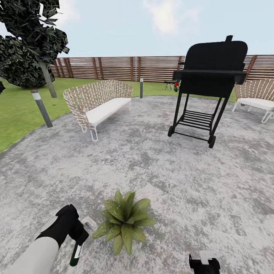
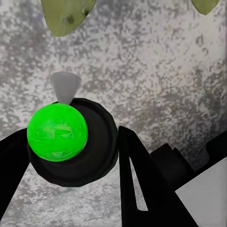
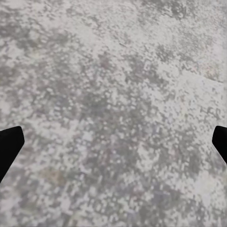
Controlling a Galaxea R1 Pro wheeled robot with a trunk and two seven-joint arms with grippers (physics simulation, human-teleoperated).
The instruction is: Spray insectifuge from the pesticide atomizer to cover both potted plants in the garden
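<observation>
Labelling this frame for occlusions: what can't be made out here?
- Potted plant: pot hidden under its own leaves in the head view; left wrist view cuts the leaves at the edge.
- Pesticide atomizer: trigger head mostly covered by the left gripper; insectifuge too fine to confirm.
- Right gripper: cut by the head view's edge.
- Small plant beside the grill: too small to identify.

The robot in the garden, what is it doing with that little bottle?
The robot's left claw is holding a small dark spray bottle right beside a low leafy plant on the grey paving. Whitish specks already dot the leaves. The right claw hangs open over bare paving, holding nothing. Behind stand a black grill, a wicker sofa and a wooden fence.
</observation>
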